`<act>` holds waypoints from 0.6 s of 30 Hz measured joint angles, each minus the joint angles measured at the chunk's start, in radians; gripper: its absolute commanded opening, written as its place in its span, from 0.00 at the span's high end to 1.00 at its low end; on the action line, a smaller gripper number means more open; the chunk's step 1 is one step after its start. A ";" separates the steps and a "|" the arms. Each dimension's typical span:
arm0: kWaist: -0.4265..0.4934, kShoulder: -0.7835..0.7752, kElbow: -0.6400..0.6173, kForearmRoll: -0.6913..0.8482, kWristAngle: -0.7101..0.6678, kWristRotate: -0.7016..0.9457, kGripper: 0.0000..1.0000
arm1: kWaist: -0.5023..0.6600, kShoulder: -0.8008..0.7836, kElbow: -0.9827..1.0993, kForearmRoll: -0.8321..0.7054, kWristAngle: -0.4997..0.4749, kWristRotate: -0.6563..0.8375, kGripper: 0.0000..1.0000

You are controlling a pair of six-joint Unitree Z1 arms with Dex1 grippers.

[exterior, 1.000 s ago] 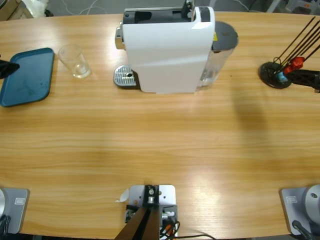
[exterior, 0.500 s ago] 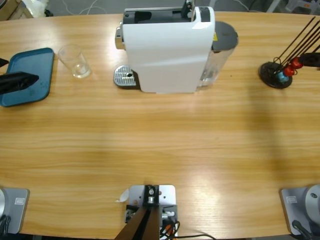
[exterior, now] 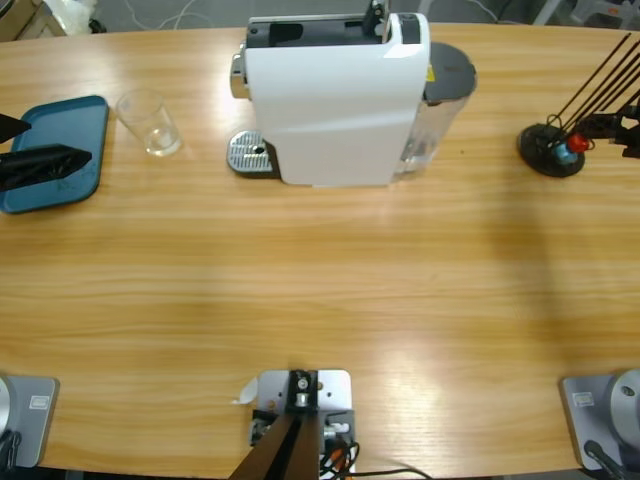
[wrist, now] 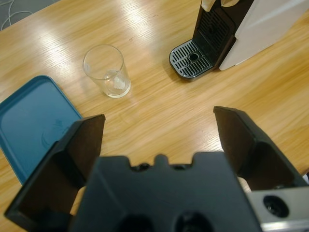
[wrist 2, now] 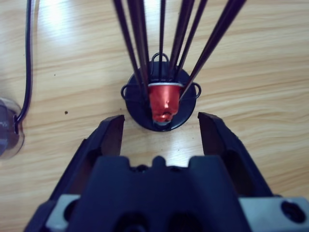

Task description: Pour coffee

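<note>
near the far edge of the counter (exterior: 320, 300), about midway along it, stands the white coffee machine (exterior: 335, 100), with its round metal drip tray (exterior: 250, 153) jutting out toward the left end. an empty clear glass (exterior: 150, 122) stands on the wood between that drip tray and a blue tray (exterior: 75, 130) that lies at the left end; the glass is beside the blue tray, not on it, and apart from the drip tray.

the left pincer (exterior: 40, 165) comes in from the left edge and hangs over the blue tray, its jaws spread wide with nothing between them. its wrist view looks past them to the glass (wrist: 107, 71), the drip tray (wrist: 193, 59) and a corner of the blue tray (wrist: 34, 121).

at the right end, a black capsule stand (exterior: 548, 150) with thin black wires rising from its round base holds a red capsule (exterior: 577, 146). the right pincer (exterior: 615, 128) sits at the right edge just beside the stand. in its wrist view (wrist 2: 160, 126) the jaws are spread, and the red capsule (wrist 2: 164, 101) sits just beyond them, in line with the gap and not gripped, among the stand's wires (wrist 2: 140, 48).
</note>
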 measured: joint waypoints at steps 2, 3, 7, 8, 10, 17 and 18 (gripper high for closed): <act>0.000 0.001 0.000 0.000 0.000 0.000 0.03 | -0.005 0.004 0.000 -0.009 0.000 0.000 0.34; 0.000 0.002 0.000 0.000 0.000 0.000 0.03 | -0.009 0.006 0.000 -0.012 0.000 0.000 0.34; 0.000 0.004 0.000 0.000 0.000 0.000 0.03 | -0.024 0.011 0.000 -0.023 0.000 0.000 0.34; 0.000 0.004 0.000 0.000 0.000 0.000 0.03 | -0.025 0.014 0.000 -0.027 0.000 0.000 0.34; 0.000 0.004 0.000 0.000 0.000 0.000 0.03 | -0.030 0.020 0.000 -0.029 0.000 0.000 0.34; 0.000 0.004 0.000 -0.001 0.000 0.000 0.03 | -0.037 0.049 0.000 -0.032 0.003 0.000 0.34; 0.000 0.004 0.000 -0.001 0.000 0.000 0.03 | -0.037 0.050 0.000 -0.032 0.003 0.000 0.35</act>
